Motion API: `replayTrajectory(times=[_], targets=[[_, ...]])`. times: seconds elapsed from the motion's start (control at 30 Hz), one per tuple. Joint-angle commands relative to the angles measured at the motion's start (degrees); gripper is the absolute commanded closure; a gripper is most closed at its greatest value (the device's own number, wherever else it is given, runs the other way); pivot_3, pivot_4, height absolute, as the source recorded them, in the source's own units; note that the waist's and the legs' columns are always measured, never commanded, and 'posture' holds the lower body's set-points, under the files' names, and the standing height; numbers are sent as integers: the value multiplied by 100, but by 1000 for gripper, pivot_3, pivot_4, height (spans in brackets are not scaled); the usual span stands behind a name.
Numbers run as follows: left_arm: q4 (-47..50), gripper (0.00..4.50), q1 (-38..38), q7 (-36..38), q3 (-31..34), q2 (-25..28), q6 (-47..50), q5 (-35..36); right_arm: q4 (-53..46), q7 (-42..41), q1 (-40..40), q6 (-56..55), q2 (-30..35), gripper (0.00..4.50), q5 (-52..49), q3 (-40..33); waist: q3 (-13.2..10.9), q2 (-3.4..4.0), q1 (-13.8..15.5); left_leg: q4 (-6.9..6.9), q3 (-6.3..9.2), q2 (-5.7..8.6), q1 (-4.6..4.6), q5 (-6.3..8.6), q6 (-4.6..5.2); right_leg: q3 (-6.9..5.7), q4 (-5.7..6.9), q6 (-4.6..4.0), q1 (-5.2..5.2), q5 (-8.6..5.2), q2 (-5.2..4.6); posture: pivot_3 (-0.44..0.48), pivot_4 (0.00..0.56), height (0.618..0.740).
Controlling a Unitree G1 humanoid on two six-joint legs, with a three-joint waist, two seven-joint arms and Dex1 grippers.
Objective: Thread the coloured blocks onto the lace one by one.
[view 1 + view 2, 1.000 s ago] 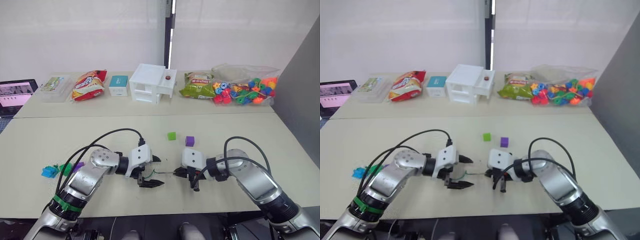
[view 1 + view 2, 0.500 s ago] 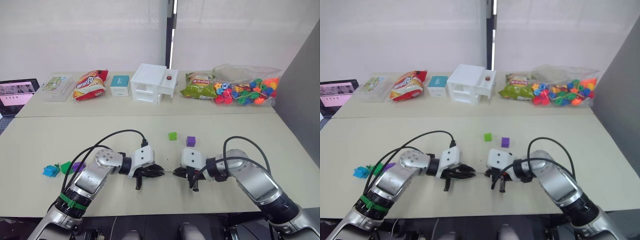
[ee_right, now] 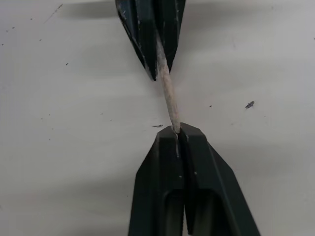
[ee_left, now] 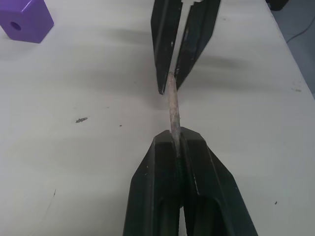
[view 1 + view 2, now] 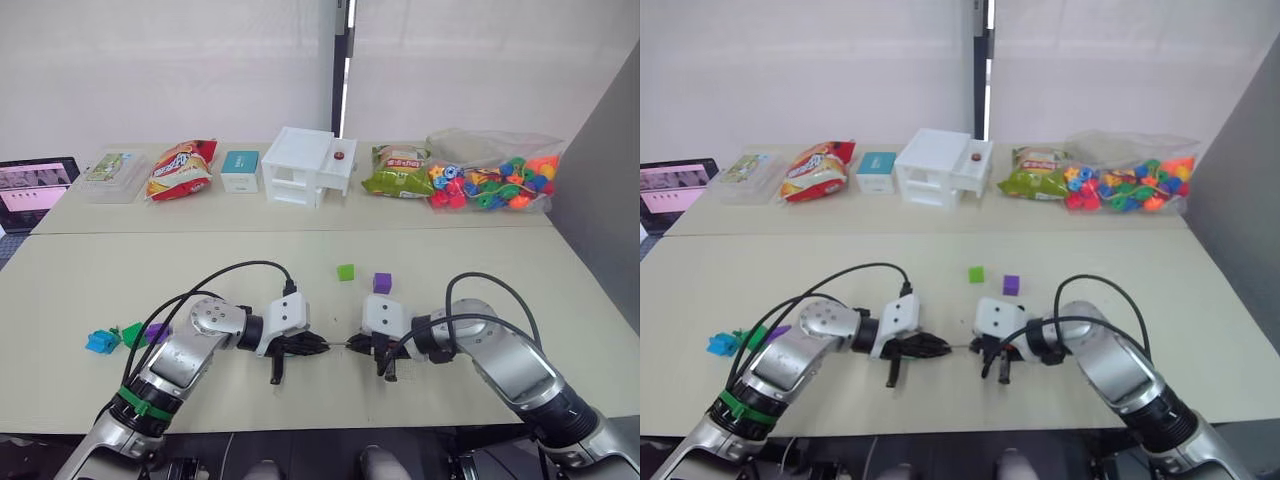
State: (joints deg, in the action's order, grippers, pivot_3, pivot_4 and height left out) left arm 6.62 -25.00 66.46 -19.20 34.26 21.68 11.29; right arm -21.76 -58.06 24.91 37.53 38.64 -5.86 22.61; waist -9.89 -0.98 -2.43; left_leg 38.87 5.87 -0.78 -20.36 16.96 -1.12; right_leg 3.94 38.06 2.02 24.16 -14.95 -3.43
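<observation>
Brownish and stiff, the tip of the lace (image 4: 172, 105) spans the gap between both pincers low over the near middle of the counter (image 5: 500, 270). The left pincer (image 5: 308, 345) is clamped on one end, the right pincer (image 5: 372, 348) on the other. Its long axis runs left to right, roughly level. No block sits on it; the step in hand looks like a handover or regrip. Next, one pincer would need to let go, freeing an end to enter a purple block (image 5: 381, 282) or light green block (image 5: 344, 271) lying farther back.
</observation>
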Motion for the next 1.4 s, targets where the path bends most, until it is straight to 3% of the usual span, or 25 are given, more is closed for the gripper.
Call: replayTrajectory(times=[0.03,0.2,0.33,0.47,0.67,1.1,1.2,1.4], targets=[[213,4500,2,70,69,154,20,17,-713,488,-534,498,-159,2961,-345,-626,0,0,5,-1,0,0,0,0,0,0,1,0,0,0,0,0,150,740],[72,4500,-56,135,134,288,-32,34,-1392,1641,-1429,1292,-886,1282,-618,-1540,1,-2,30,0,4,0,-4,0,0,-1,0,0,-1,0,0,0,150,740],[16,4500,-54,151,187,341,-42,53,-1510,3271,-2134,1345,-2074,25,-170,-1764,4,-2,6,-2,3,-3,3,-1,-2,0,3,0,0,0,5,0,150,740],[19,4500,-38,153,194,357,-43,59,-1216,4760,-2383,749,-3113,25,458,-1807,4,-1,-14,-6,-1,-2,2,-3,-5,4,2,0,5,0,3,0,150,740],[21,4500,-59,163,198,385,-36,65,-284,5904,-2104,-467,-3982,25,940,-1637,4,0,-16,-7,0,-2,4,-4,-8,3,2,0,4,0,2,0,150,740],[88,4500,-23,90,234,461,1,32,2225,6403,-705,-1936,-4320,25,856,-2136,3,2,-37,-17,-2,-3,5,-4,-7,4,3,-1,8,1,2,0,150,740],[103,4500,-10,84,243,471,15,45,2130,6320,-830,-2006,-4375,831,819,-2059,4,2,-40,-18,0,-3,5,-4,-7,4,4,-1,8,1,2,0,150,740],[58,4500,-36,65,232,464,9,29,1694,6205,-1071,-1916,-4428,2957,821,-1872,4,3,-40,-19,1,-3,5,-4,-7,4,4,-1,8,1,2,0,150,740]])
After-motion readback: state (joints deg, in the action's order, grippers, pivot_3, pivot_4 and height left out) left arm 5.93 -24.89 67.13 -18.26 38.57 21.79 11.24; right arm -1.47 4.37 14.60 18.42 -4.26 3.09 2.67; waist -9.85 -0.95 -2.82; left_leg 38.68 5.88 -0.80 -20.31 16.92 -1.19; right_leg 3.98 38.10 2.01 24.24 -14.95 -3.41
